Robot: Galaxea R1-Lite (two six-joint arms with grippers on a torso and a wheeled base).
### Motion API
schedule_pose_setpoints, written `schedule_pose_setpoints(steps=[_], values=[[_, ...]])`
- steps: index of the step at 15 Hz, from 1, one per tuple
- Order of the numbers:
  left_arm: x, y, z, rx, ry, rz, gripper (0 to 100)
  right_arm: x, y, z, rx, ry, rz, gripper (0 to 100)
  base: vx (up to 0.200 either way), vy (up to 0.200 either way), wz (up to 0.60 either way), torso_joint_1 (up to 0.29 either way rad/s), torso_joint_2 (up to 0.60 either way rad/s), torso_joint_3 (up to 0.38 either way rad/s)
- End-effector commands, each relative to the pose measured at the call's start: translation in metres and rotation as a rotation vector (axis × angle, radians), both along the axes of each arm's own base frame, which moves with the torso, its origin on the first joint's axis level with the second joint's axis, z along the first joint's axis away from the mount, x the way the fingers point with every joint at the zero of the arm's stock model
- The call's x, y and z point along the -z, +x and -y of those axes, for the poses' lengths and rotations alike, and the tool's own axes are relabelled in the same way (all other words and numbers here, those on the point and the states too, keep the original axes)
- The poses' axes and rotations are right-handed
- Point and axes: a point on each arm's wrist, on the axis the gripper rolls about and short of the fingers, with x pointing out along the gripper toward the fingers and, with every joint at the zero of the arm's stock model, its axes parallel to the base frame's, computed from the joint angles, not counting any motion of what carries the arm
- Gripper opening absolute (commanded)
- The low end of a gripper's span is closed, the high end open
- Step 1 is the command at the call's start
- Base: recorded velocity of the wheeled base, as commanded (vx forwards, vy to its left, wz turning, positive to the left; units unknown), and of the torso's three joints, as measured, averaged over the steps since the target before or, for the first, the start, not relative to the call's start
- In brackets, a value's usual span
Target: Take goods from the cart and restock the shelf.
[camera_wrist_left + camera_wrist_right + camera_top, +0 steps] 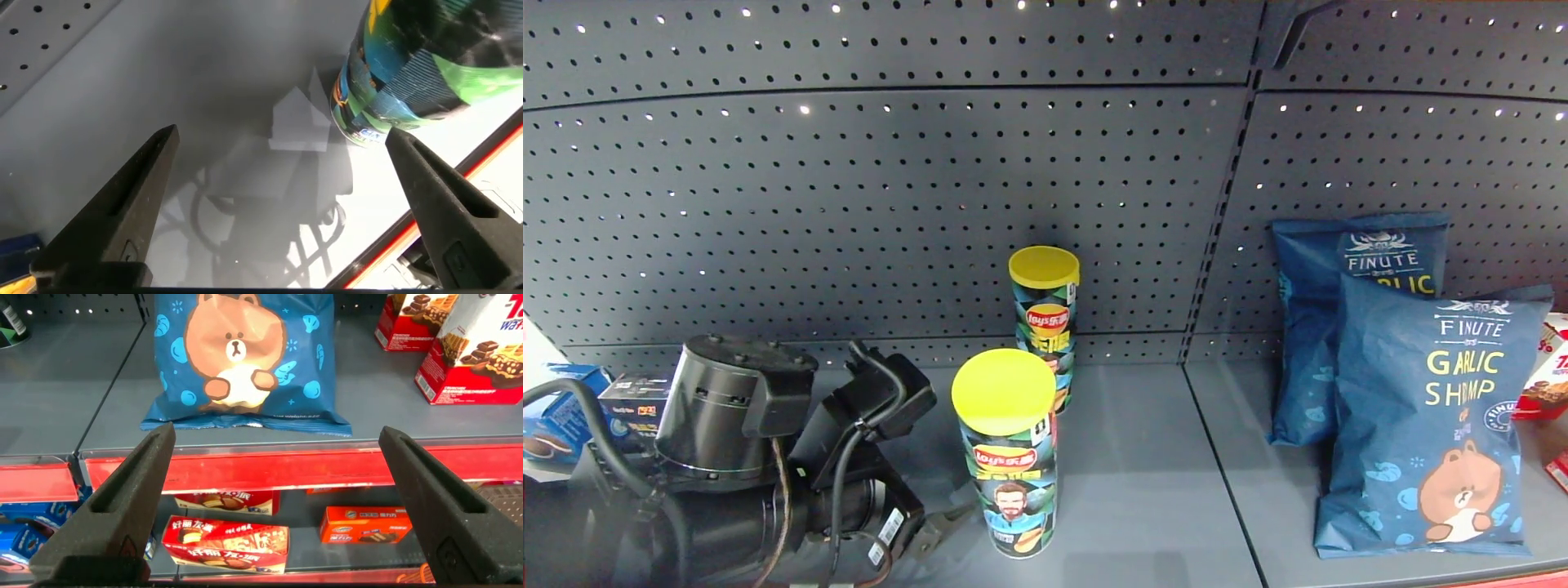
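Two chip cans with yellow lids stand upright on the grey shelf (1143, 490), a front can (1006, 457) near the shelf edge and a back can (1044, 314) by the pegboard. My left arm rests low on the shelf just left of the front can. My left gripper (282, 139) is open with nothing between its fingers, and the front can (409, 73) stands just beyond one fingertip (400, 147). My right gripper (278, 434) is open and empty, held in front of the red shelf edge (270, 467), facing a blue snack bag (245, 359).
Two blue snack bags (1429, 425) lean at the shelf's right, with red boxes (1543, 384) beyond them. Blue and black cookie boxes (572, 408) sit at the far left. A lower shelf holds more boxes (225, 543). Bare shelf floor lies between cans and bags.
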Motion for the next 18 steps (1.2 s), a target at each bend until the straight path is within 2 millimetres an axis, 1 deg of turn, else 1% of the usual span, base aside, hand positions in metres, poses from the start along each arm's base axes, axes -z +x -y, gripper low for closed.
schedule_pose_setpoints(steps=[1, 8, 12, 14, 18], values=[[-0.001, 0.0, 0.002, 0.005, -0.001, 0.003, 100, 0.0, 0.0, 0.0, 0.0, 0.0, -0.001, 100, 0.0, 0.0, 0.0, 0.0, 0.0, 0.0], [-0.001, 0.0, 0.006, 0.016, 0.002, 0.003, 100, 0.0, 0.0, 0.0, 0.0, 0.0, -0.001, 100, 0.0, 0.0, 0.0, 0.0, 0.0, 0.0], [-0.002, -0.003, 0.013, 0.005, -0.017, -0.003, 100, 0.0, 0.0, 0.0, 0.0, 0.0, -0.001, 100, 0.0, 0.0, 0.0, 0.0, 0.0, 0.0], [-0.003, -0.002, 0.011, -0.016, -0.012, 0.006, 100, 0.0, 0.0, 0.0, 0.0, 0.0, -0.001, 100, 0.0, 0.0, 0.0, 0.0, 0.0, 0.0], [0.001, 0.002, -0.003, -0.074, 0.008, -0.001, 100, 0.0, 0.0, 0.0, 0.0, 0.0, -0.001, 100, 0.0, 0.0, 0.0, 0.0, 0.0, 0.0]])
